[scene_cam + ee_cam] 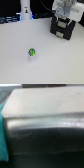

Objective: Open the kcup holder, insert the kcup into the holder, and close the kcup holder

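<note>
Hovering at holder, upper right of frame; kcup sitting centre-left on tabletop. Fingers' spread: cannot tell. Aiming for drawer handle, pulling straight out, avoiding tipping.

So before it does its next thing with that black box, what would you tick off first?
1. Gripper at the kcup holder: ok, it hangs right above the box at the exterior view's right.
2. Gripper open or shut: cannot tell, the fingers blur into the box.
3. Holder drawers: cannot tell for sure; in the exterior view both fronts look flush, so probably not opened yet.
4. Kcup ready: ok, it sits alone on the white table, well apart from the holder.
5. Wrist view: not ok as a guide, it shows only a blurred surface up close.
6. White column: ok, it is the arm's own base.
</note>
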Available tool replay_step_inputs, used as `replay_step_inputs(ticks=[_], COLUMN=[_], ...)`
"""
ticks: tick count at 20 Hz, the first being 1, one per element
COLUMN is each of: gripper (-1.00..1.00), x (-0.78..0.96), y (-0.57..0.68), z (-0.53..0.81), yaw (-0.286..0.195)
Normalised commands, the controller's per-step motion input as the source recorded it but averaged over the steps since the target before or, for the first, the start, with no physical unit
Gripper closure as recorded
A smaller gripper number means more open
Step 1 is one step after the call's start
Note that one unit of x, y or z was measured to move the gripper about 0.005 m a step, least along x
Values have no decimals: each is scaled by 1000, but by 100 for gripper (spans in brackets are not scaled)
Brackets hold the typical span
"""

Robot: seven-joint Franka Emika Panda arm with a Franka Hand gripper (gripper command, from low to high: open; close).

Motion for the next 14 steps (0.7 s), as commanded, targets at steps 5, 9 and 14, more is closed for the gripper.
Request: replay_step_inputs(ticks=[5, 9, 14], gripper=[100, 100, 100], x=[678, 779, 934], y=[-156, -170, -268], z=[169, 203, 214], yaw=[-30, -29, -57])
